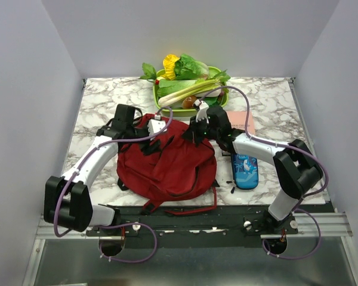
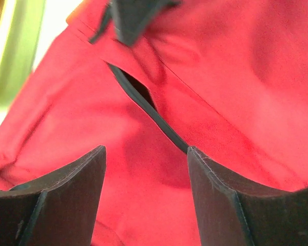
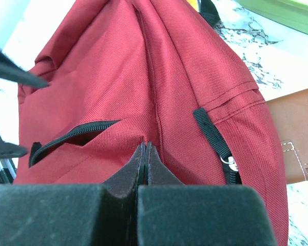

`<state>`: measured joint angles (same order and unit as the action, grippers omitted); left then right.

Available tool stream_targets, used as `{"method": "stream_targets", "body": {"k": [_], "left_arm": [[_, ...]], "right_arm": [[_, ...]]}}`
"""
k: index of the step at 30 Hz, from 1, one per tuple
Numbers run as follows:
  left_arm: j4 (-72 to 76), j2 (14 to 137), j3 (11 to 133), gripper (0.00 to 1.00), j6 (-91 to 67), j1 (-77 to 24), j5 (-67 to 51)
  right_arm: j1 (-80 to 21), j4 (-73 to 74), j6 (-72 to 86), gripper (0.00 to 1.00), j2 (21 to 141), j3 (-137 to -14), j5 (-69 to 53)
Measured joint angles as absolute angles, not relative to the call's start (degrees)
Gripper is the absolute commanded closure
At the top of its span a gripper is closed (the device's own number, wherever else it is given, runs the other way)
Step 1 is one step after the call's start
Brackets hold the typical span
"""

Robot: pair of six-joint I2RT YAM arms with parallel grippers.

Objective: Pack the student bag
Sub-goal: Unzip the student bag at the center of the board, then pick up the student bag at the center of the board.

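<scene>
- The student bag (image 1: pixel 167 167) lay on the marbled surface (image 1: pixel 101 101), towards its near edge and between the two arms. Its red straps trailed out at the front.
- The right fingers (image 3: pixel 126 177) were clenched tight on a fold of the bag's red cloth at its far side. The fabric rose in a ridge away from the pinch.
- The left fingers (image 2: pixel 66 195) stood spread and released, gripping nothing, close over the bag's far left part.
- A dark slit (image 2: pixel 141 100) edged in black trim gaped in the cloth just beyond the left fingers.
- Left of the pinched fold, a zip (image 3: pixel 72 134) stood partly open; whether it was the same opening could not be told.
- A blue pencil case (image 1: pixel 245 171) lay just right of the bag, beside the right forearm.
- A brown stitched folder (image 3: pixel 292 133) lay flat beyond the bag's right side.
- A green tray (image 1: pixel 156 94) of vegetables sat at the far edge.
</scene>
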<state>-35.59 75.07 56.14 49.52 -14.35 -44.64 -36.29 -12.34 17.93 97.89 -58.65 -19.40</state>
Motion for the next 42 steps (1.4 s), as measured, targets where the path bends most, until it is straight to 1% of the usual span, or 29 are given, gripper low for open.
{"method": "stream_targets", "body": {"k": [2, 4, 8, 15, 24, 27, 28, 30, 31, 32, 33, 34, 35, 36, 38, 39, 42], "left_arm": [[-27.2, 77.0, 56.1, 0.30, 42.6, -16.1, -43.2], [-22.0, 78.7, 56.1, 0.30, 38.0, -18.0, -41.8], [-16.1, 80.2, 55.5, 0.30, 32.4, -21.5, -39.3], [-13.0, 80.2, 54.2, 0.35, 30.0, -23.0, -34.7], [-12.6, 80.0, 53.5, 0.41, 33.2, -23.0, -27.1], [-12.7, 79.2, 52.6, 0.47, 34.3, -23.0, -26.2], [-12.9, 79.0, 52.4, 0.53, 34.8, -23.0, -26.1], [-13.3, 78.7, 52.2, 0.62, 35.6, -23.2, -26.0], [-13.6, 78.6, 52.2, 0.76, 36.0, -23.4, -25.9], [-14.0, 78.6, 52.2, 0.84, 36.4, -23.5, -25.8], [-14.4, 78.6, 52.2, 0.94, 36.5, -23.7, -25.6], [-14.7, 78.6, 52.0, 1.00, 36.9, -23.8, -25.6], [-15.0, 78.6, 52.0, 1.00, 37.1, -24.0, -25.5], [-15.4, 78.6, 51.9, 1.00, 36.8, -24.1, -25.3], [-15.5, 78.6, 52.1, 1.00, 36.4, -24.1, -24.8], [-15.9, 78.7, 52.6, 1.00, 35.8, -24.1, -24.2], [-16.7, 78.6, 55.8, 1.00, 34.3, -23.1, -22.9]], "right_arm": [[-36.4, -12.3, 17.9, 0.99, 97.2, -58.7, -19.4], [-36.4, -12.3, 17.9, 0.99, 96.5, -58.6, -19.4], [-36.5, -12.2, 17.6, 0.99, 95.1, -58.2, -19.4], [-36.6, -12.1, 17.0, 0.99, 95.0, -58.0, -19.4], [-36.7, -12.1, 16.0, 0.99, 94.5, -56.0, -19.4], [-36.7, -12.1, 15.8, 0.99, 94.4, -55.2, -19.4], [-36.7, -12.1, 15.7, 0.99, 94.4, -55.1, -19.4], [-36.7, -12.1, 15.6, 0.99, 94.4, -55.0, -19.4], [-36.7, -12.2, 15.6, 0.99, 94.4, -55.0, -19.5], [-36.8, -12.2, 15.6, 0.99, 94.4, -55.0, -19.6], [-36.8, -12.2, 15.6, 0.96, 94.4, -55.0, -19.8], [-36.8, -12.2, 15.6, 0.88, 94.4, -55.0, -19.9], [-36.8, -12.2, 15.6, 0.77, 94.4, -55.0, -20.1], [-36.8, -12.1, 15.7, 0.63, 94.4, -55.1, -20.2], [-36.8, -11.8, 15.9, 0.50, 94.3, -55.3, -20.3], [-36.8, -11.6, 16.4, 0.39, 94.1, -55.4, -20.2], [-36.5, -10.0, 17.0, 0.31, 92.8, -55.7, -18.7]]}}
